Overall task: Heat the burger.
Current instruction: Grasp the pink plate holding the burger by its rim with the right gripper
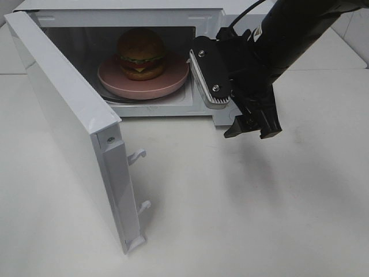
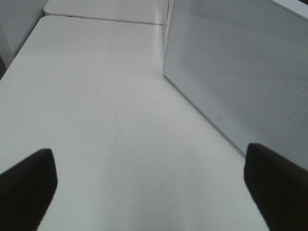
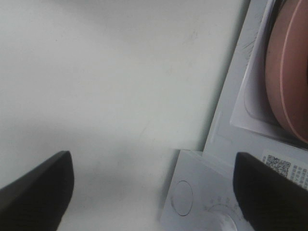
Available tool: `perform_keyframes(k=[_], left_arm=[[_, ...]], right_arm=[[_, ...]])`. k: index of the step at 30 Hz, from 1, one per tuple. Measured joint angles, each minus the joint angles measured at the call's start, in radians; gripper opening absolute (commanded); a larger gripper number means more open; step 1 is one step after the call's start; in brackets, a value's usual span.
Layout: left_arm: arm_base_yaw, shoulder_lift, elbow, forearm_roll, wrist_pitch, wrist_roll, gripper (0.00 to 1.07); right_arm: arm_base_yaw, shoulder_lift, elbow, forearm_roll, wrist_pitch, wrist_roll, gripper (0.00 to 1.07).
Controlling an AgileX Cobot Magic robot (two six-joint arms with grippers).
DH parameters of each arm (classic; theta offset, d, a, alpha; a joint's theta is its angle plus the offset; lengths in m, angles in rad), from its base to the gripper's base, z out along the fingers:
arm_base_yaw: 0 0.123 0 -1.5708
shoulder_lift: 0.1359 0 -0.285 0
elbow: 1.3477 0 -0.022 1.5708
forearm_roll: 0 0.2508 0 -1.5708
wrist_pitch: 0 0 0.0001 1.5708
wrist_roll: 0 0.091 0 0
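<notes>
**A:** Right jaws: released, spread wide, nothing between them, hanging over the surface (image 1: pixel 259 213) off the front right corner of the microwave (image 1: pixel 127 4). Left jaws?

**B:** Also spread, empty. They show only in their own wrist view, over bare white surface beside a white dotted panel (image 2: pixel 240 72). Can't tell which face of the microwave that is.

**A:** Burger?

**B:** Burger (image 1: pixel 141 53) sits on the pink plate (image 1: pixel 144 83) inside the cavity, 10 o'clock from the right jaws. Door (image 1: pixel 63 109) is open, free edge at 7 o'clock of the high view.

**A:** Room?

**B:** All white. Matte surface, faint scuffs, seam to another slab at 12 o'clock in the left wrist view.

**A:** Blind spots?

**B:** Right arm (image 1: pixel 288 34) covers the control panel from above. Right wrist view catches a round control (image 3: pixel 183 197) and a QR sticker (image 3: pixel 276 163), both blurred. Plate is cut off there.
</notes>
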Motion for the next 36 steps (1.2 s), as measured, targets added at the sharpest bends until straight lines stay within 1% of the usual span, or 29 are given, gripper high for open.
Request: perform_keyframes(k=[5, 9, 13, 18, 29, 36], left_arm=[[0.0, 0.0, 0.0, 0.001, 0.0, 0.0, 0.98], [0.0, 0.0, 0.0, 0.001, 0.0, 0.0, 0.98], [0.0, 0.0, 0.0, 0.001, 0.0, 0.0, 0.98], [0.0, 0.0, 0.0, 0.001, 0.0, 0.0, 0.98], [0.0, 0.0, 0.0, 0.001, 0.0, 0.0, 0.98], [0.0, 0.0, 0.0, 0.001, 0.0, 0.0, 0.98]], right_arm=[[0.025, 0.004, 0.0, -0.015, -0.034, 0.007, 0.87], [0.041, 0.031, 0.0, -0.078, -0.095, 0.059, 0.87], [0.045, 0.058, -0.013, -0.095, -0.125, 0.089, 0.87], [0.047, 0.12, -0.082, -0.108, -0.161, 0.105, 0.86], [0.047, 0.216, -0.167, -0.127, -0.18, 0.114, 0.86], [0.069, 0.283, -0.221, -0.134, -0.226, 0.154, 0.86]])
